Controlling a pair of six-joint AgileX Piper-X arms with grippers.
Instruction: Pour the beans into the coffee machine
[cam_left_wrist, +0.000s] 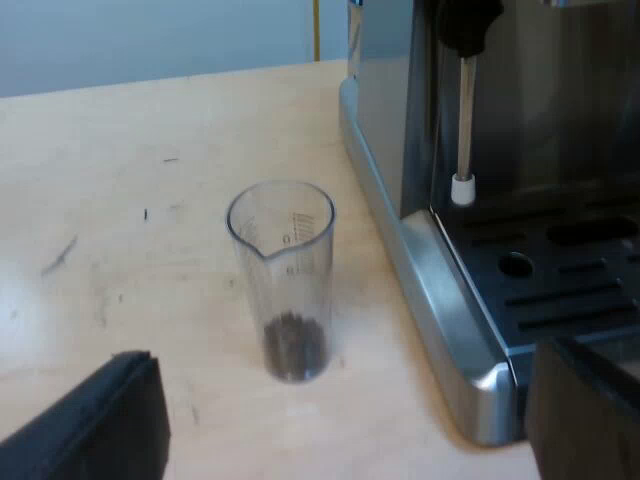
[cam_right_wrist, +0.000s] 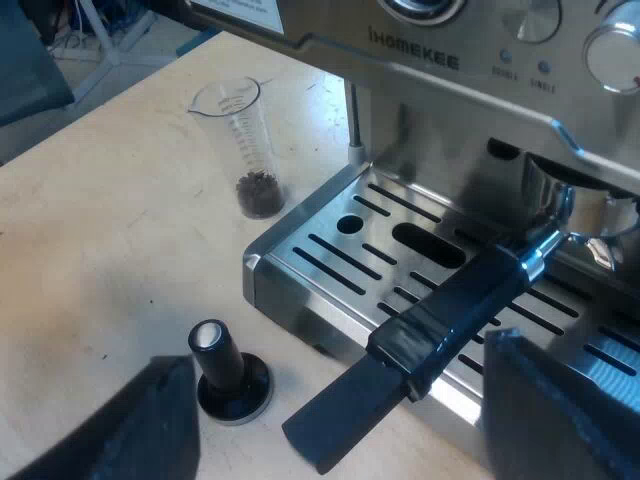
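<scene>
The espresso machine (cam_left_wrist: 400, 90), a large steel body, stands on a pale wooden table (cam_left_wrist: 120, 200); its slotted drip tray (cam_right_wrist: 330, 235) juts out at the front, and a thin steam wand (cam_left_wrist: 465, 120) hangs over the tray. Near the tray's corner, apart from it and not touching the machine, the measuring glass (cam_left_wrist: 282, 270) stands upright on the table, its long axis vertical and its pouring lip turned towards the left wrist camera. It is clear plastic with printed marks, and a small dark heap of coffee beans (cam_left_wrist: 294, 347) fills only its bottom. The left gripper (cam_left_wrist: 345, 400) has its two black fingers spread wide with nothing between them, and the glass stands just ahead of the gap, closer to one finger than to the other. The right gripper (cam_right_wrist: 335, 400) is likewise wide open and empty; it hangs over the dark handle of the metal holder (cam_right_wrist: 440, 320) locked into the machine's front, with a black-knobbed tamper (cam_right_wrist: 228, 375) on the table nearby, and from there the glass stands well off beyond the tray. The left arm looks much the nearer, so a sideways grasp around the glass's wall probably falls to it.
</scene>
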